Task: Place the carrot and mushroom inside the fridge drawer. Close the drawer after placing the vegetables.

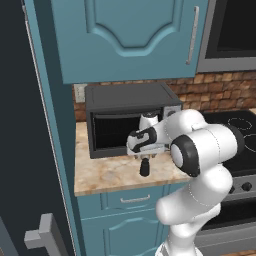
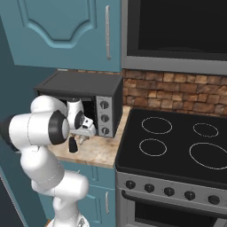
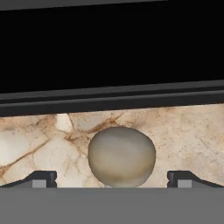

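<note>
Gripper (image 1: 145,169) hanging low over the marble counter (image 1: 105,175), pointed downward, just in front of the microwave (image 1: 127,117). Same gripper (image 2: 72,144) seen from the right base view, fingers near the counter (image 2: 99,153) surface, close to the microwave (image 2: 84,99) front. Fingers spread wide, released, nothing between the pads; in the hand view the two fingertips (image 3: 43,178) sit far apart at the bottom corners.

Mushroom (image 3: 121,156) in the hand view: pale grey-beige rounded cap, resting on the counter (image 3: 188,131), centred between the two fingertips, not touched by either. Dark glass front of the closed microwave directly beyond it, lower front edge running as a grey band across the view. Mushroom hidden by the hand in both base views.

Surroundings noted: blue upper cabinet (image 1: 125,35) above the microwave, brick backsplash (image 1: 215,90) behind, blue lower cabinet with drawer handle (image 1: 135,199) under the counter. Black stovetop (image 2: 177,142) to the right of the counter, row of knobs (image 2: 168,190) along its near edge. Dark grey fridge side (image 1: 20,150) at far left of the left base view, with a grey handle (image 1: 42,232) low down.

Carrot and fridge drawer: whereabouts cannot be told from these views.
</note>
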